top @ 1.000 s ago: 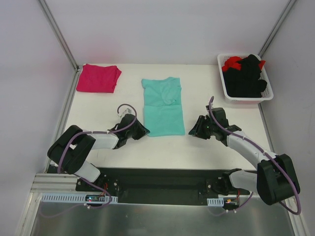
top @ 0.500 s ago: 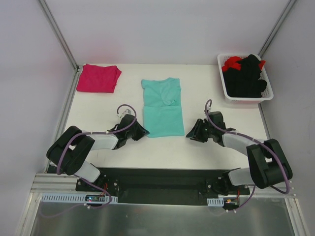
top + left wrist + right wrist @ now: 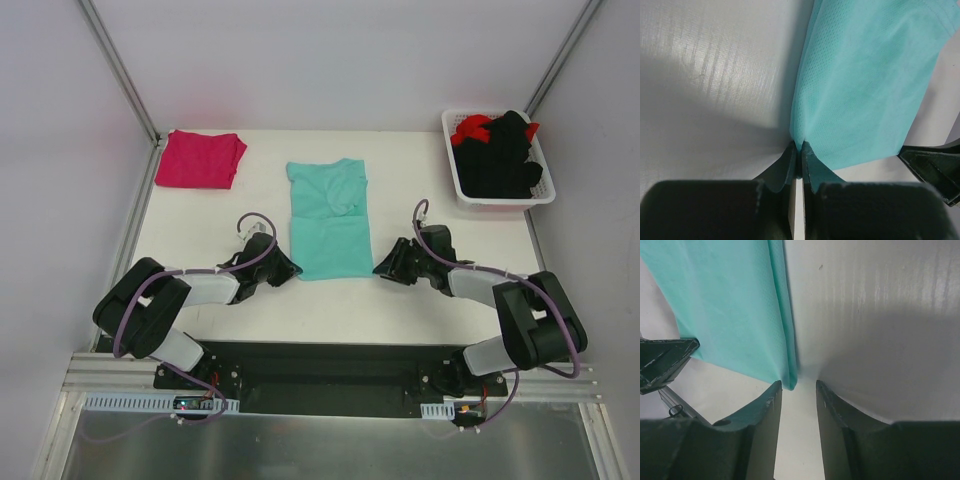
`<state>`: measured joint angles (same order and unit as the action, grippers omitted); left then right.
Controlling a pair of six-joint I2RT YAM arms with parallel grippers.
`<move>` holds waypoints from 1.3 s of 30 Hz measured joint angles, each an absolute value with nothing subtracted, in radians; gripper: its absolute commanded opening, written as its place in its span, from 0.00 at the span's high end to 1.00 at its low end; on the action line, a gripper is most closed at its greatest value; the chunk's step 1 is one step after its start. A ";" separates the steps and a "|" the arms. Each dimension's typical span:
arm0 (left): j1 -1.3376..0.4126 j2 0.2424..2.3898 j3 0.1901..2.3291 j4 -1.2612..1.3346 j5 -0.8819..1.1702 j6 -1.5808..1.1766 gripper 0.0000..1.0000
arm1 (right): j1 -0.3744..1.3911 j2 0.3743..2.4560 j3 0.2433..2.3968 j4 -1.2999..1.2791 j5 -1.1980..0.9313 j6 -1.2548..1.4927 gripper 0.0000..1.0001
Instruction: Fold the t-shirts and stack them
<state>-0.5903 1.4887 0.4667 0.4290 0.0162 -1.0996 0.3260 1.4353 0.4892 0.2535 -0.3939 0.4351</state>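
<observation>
**Left jaws pinch the teal hem, right jaws stand apart at the other corner**

The teal shirt [image 3: 330, 220] lies flat on the white table [image 3: 200, 225]. It is a long folded rectangle of fine, pin-holed knit, with its collar at the far end and its hem towards the arms.

The left gripper [image 3: 799, 147] sits at the shirt's near left corner. Its two black fingers are pressed together, and the corner of the cloth is clamped between the tips. From that pinch the fabric fans away ahead and to the right, smooth and slightly glossy, with a doubled edge running up its left side.

The right gripper [image 3: 796, 385] is low on the table at the near right corner. Its jaws are parted with a clear gap. The folded corner of the hem sits just ahead of that gap, close to the left finger [image 3: 765, 405], and nothing is gripped. The shirt spreads off ahead and to the left of it.

Each wrist view catches the other gripper's dark tip across the hem.

Far ahead and left of the left gripper, a pink shirt [image 3: 200, 158] lies folded into a squarish pad. Far ahead and right of the right gripper stands a white slotted basket [image 3: 449, 150], heaped with a crumpled black garment [image 3: 505, 160] and a red one [image 3: 475, 127].
</observation>
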 measured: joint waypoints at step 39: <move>-0.590 1.440 0.462 0.350 0.017 -1.100 1.00 | 0.390 1.491 0.538 0.235 -0.390 0.491 0.99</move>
<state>-0.5903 1.4403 0.4618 0.3504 0.0170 -1.0996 0.3897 1.4906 0.5381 0.2352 -0.3904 0.4908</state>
